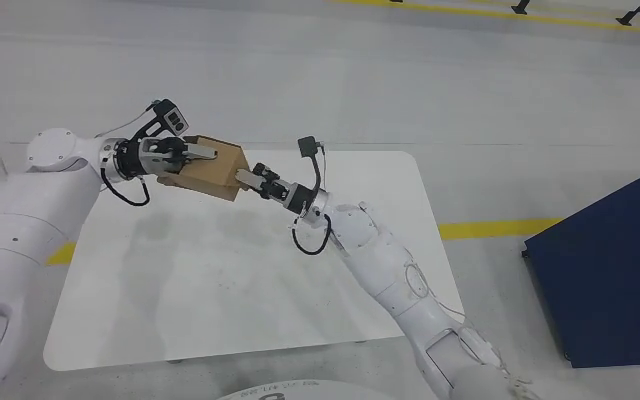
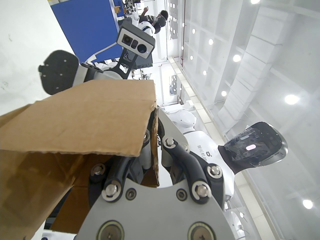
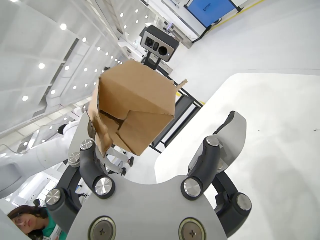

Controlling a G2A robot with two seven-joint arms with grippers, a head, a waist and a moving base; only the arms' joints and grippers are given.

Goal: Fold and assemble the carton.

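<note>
A brown cardboard carton [image 1: 205,168] is held in the air above the table's far left part. My left gripper [image 1: 190,152] grips it from the left, shut on one side wall [image 2: 155,136], with one finger inside the carton and one outside. The carton's folded end [image 3: 135,106] faces my right gripper [image 3: 161,123], which stands open at the carton's right end [image 1: 252,180]. One of its fingers [image 3: 87,126] lies against a loose torn flap, and the other finger [image 3: 232,126] is free. The end flaps are partly folded in, with a gap between them.
The white table [image 1: 250,290] spreads below and in front of both arms with nothing on it. A dark blue cabinet [image 1: 600,270] stands on the floor to the right of the table. A yellow floor line [image 1: 495,229] runs behind the table.
</note>
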